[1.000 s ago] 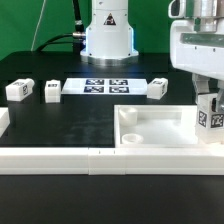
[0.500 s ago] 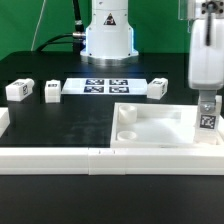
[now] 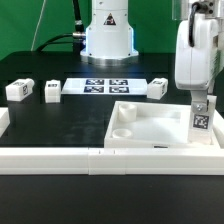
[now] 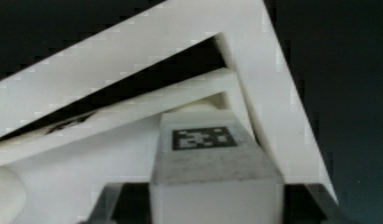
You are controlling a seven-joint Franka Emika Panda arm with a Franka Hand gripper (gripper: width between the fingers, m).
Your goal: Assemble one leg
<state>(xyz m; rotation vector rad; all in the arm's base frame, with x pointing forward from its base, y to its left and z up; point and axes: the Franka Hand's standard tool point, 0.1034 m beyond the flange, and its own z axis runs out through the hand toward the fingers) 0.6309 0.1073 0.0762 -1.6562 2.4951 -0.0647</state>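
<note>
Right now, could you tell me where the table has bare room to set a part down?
Bare black table lies between the marker board and the front rail. The panel's near-right corner is crowded, with the held leg there.

— Which colours are seen on the held leg (image 3: 201,115)?
— White, with a black-and-white square tag; the same is shown on three loose legs (image 3: 17,90).
— And elsewhere?
— A white panel (image 3: 160,125), a black table (image 3: 60,125), and a green backdrop (image 3: 30,25) are seen.
</note>
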